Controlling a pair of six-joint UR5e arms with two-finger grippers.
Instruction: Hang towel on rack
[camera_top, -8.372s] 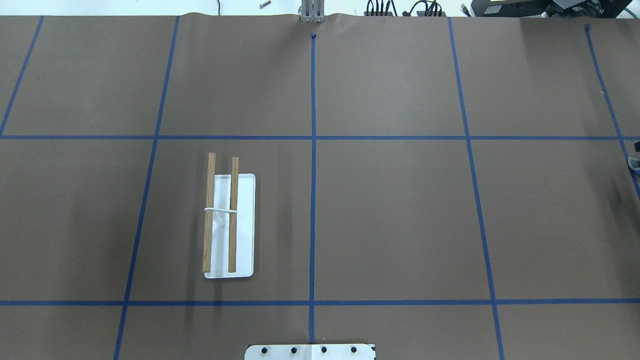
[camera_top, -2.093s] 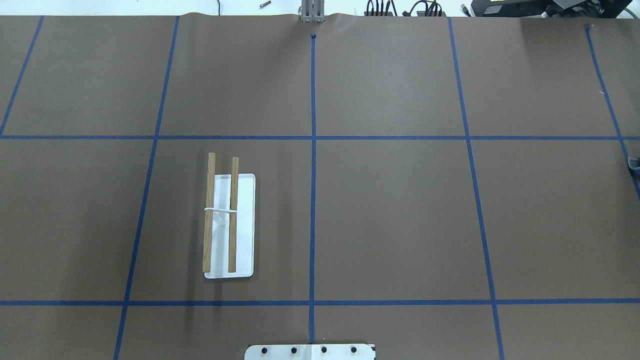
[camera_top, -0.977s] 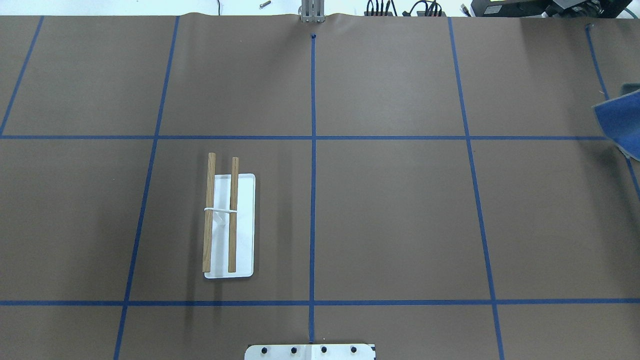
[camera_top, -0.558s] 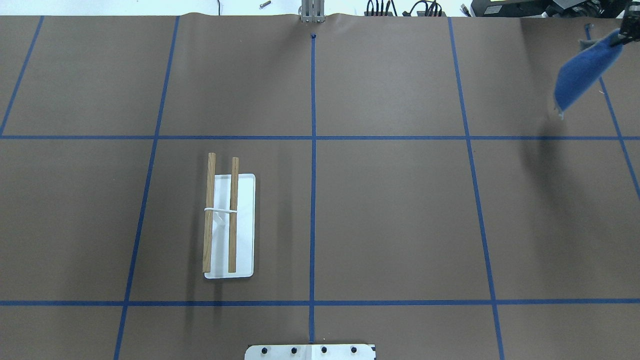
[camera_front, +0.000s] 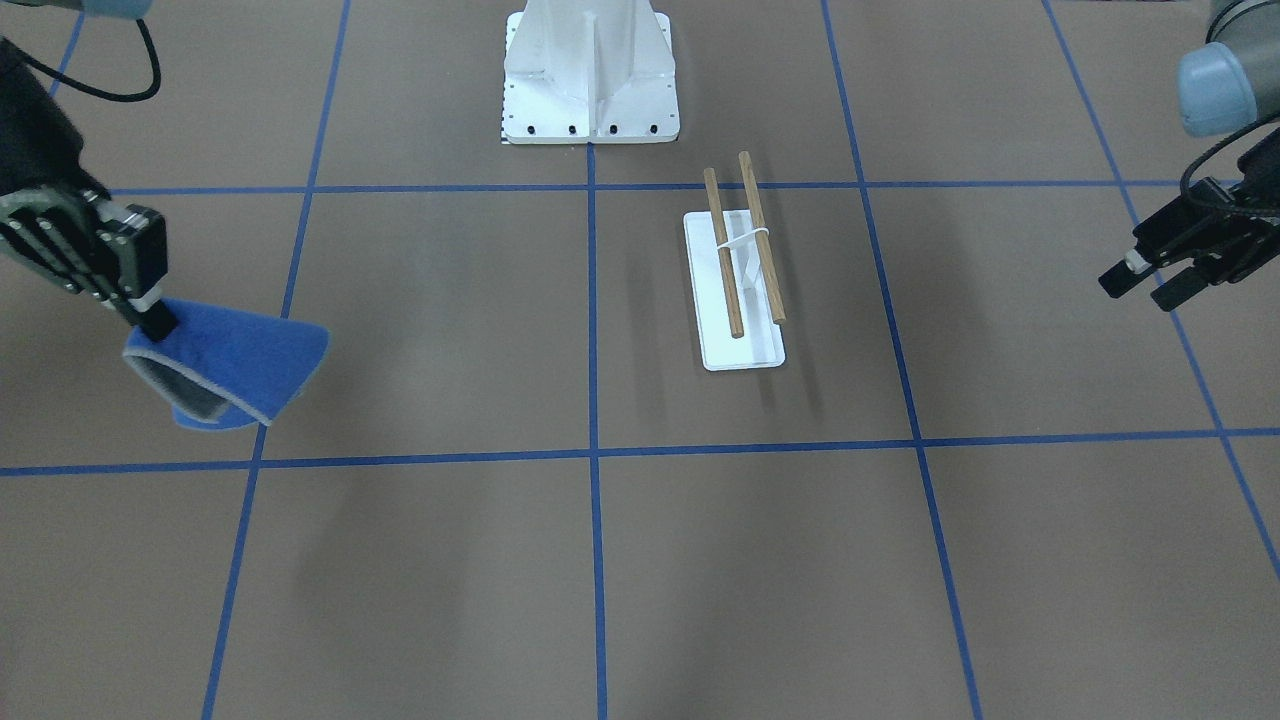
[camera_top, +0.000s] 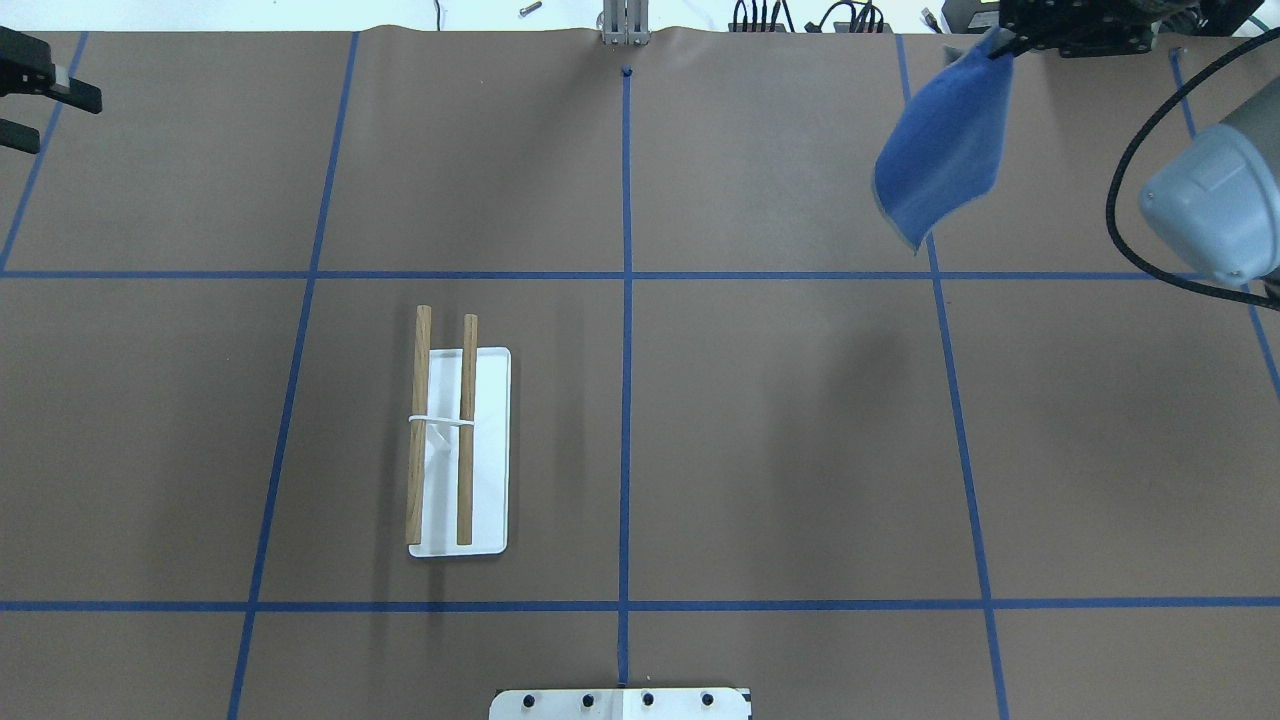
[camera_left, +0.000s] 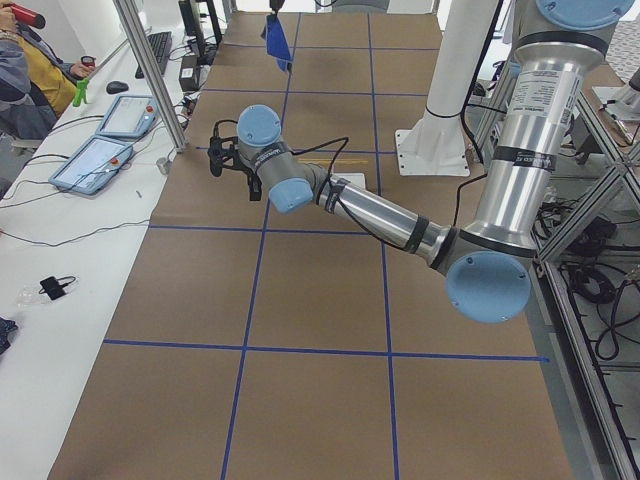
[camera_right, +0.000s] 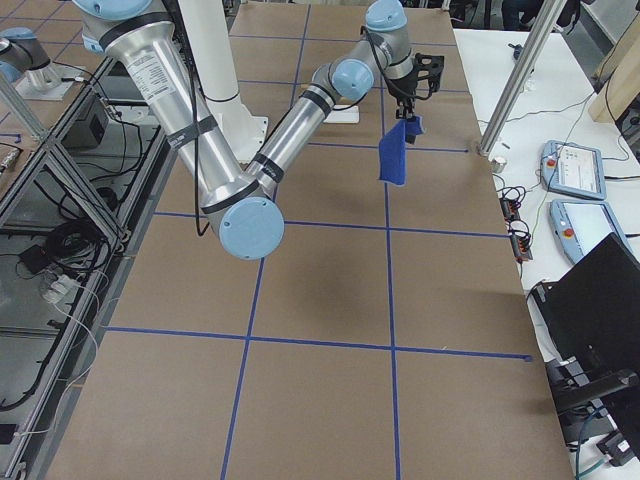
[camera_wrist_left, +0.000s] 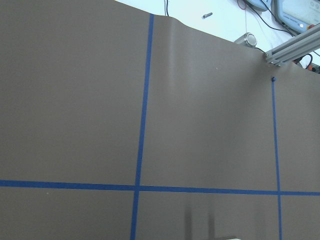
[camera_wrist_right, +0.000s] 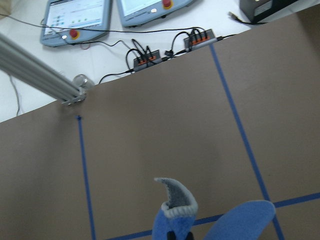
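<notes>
since 0.6 s back: the rack (camera_top: 440, 445) hasn't budged, near the robot and just left of the centre tape (camera_top: 626, 420). the far side changed. the towel (camera_top: 945, 150) has come in from the right edge to about the right tape line (camera_top: 948, 350), well apart from the rack. the left gripper (camera_top: 45, 115) is newly in the overhead's far-left corner.

hard to make out: overhead, the top edge clips the right gripper (camera_front: 152, 318). your front-facing view shows it better, clenched on the towel's upper end. its wrist camera catches a curled, grey-hemmed fold, and dark fingertips at the bottom edge. the left gripper's fingers are spread, holding nothing.

orientation: the towel is off the table and hangs from the grip, long axis downward. blue faces out, grey shows inside the fold. the rack's dowels lie level, long axis parallel to the centre tape.
</notes>
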